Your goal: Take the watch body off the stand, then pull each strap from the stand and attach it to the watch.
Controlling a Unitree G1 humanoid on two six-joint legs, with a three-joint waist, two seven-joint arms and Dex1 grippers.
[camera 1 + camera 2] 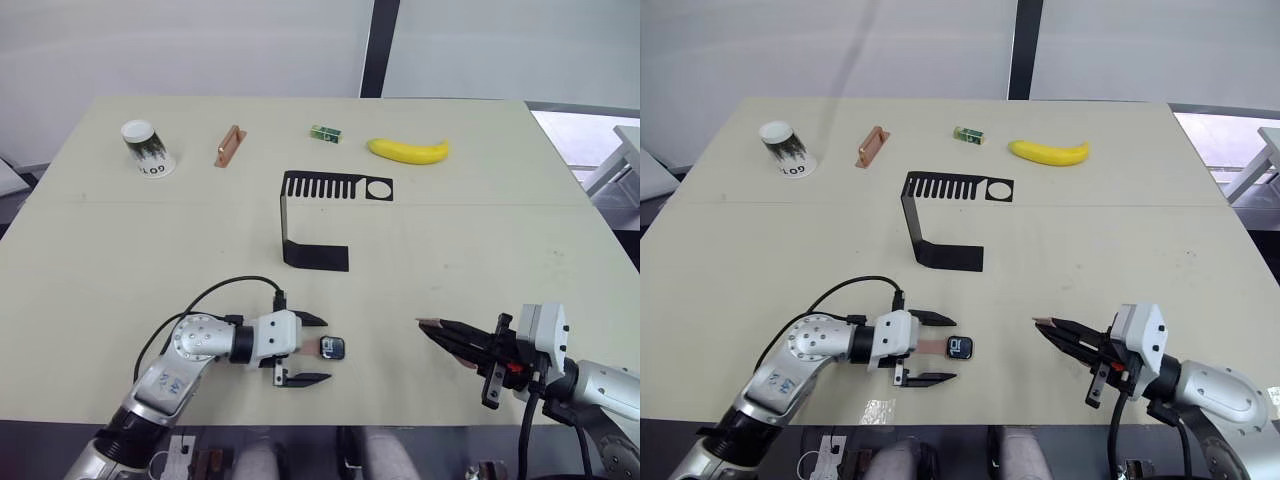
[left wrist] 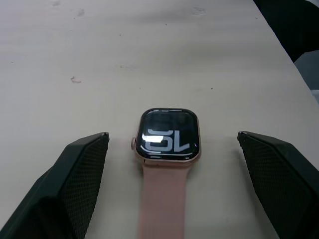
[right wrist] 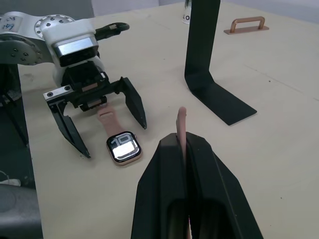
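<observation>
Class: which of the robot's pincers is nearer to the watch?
Left. The open left pincer straddles the watch and its attached strap on the table. The right pincer, shut on the other strap, is farther off.

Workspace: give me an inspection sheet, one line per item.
Surface: beige table, faint marks.
Job's things: watch lying flat with one pink strap attached; second strap in the right claw; stand holds neither.
Clutter: paper cup, copper bar, green box, banana.
Grippers: left claw open around the watch; right claw shut on the strap.
Cables: black cable at left wrist.
Surroundings: white wall, dark post.
</observation>
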